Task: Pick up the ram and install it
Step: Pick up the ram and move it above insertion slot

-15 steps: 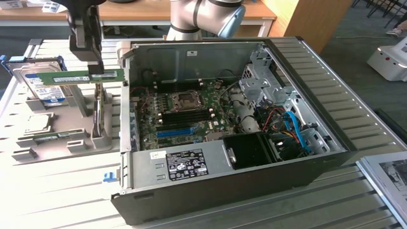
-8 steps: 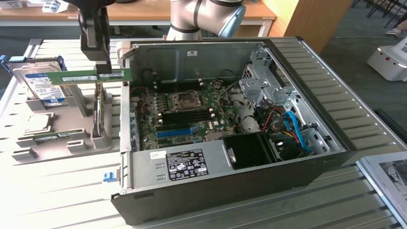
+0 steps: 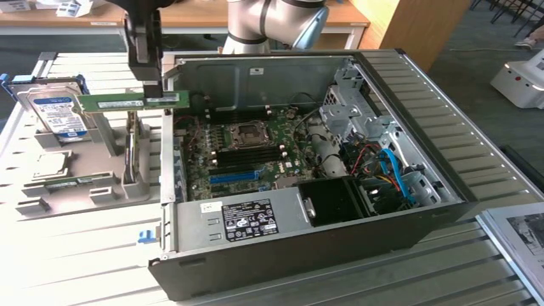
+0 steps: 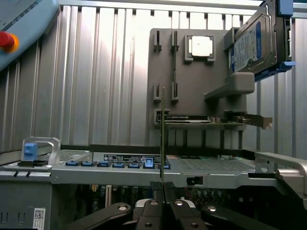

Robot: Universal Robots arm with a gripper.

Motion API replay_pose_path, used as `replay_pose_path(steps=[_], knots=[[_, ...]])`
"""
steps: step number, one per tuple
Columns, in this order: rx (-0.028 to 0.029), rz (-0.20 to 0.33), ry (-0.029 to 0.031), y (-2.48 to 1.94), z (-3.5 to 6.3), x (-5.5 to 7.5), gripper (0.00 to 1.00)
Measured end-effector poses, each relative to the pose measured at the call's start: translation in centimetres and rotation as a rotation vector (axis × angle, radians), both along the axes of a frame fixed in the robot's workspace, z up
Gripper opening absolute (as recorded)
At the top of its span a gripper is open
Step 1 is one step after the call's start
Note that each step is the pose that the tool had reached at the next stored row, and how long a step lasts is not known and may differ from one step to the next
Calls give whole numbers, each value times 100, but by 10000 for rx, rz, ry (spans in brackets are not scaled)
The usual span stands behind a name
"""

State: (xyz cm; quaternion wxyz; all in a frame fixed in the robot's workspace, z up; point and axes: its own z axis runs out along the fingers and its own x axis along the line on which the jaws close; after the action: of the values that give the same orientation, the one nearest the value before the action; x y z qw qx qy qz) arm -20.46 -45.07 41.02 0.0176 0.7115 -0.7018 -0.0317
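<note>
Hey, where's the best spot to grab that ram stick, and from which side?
From above, on its upper long edge, pinching the two flat faces, as the gripper holds the ram now. It is thin and level, so the lower edge stays free for seating.

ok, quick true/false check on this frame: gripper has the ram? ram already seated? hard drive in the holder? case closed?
1. The gripper is shut on the ram. True.
2. The ram is seated in a slot on the motherboard. False: it is held in the air, level, at the exterior view's left of the computer case, above the gray holder.
3. The hard drive sits in the gray holder. True.
4. The computer case is closed. False: its side is open and the motherboard is exposed.
</note>
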Motion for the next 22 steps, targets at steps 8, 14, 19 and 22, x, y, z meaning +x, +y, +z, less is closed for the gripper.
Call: replay_pose_path(steps=[8, 14, 19, 22], knots=[[1, 0, 12, 0, -1, 154, 11], [0, 1, 22, 0, 0, 268, 11], [0, 0, 30, 0, 0, 362, 11], [1, 1, 35, 0, 0, 421, 11]])
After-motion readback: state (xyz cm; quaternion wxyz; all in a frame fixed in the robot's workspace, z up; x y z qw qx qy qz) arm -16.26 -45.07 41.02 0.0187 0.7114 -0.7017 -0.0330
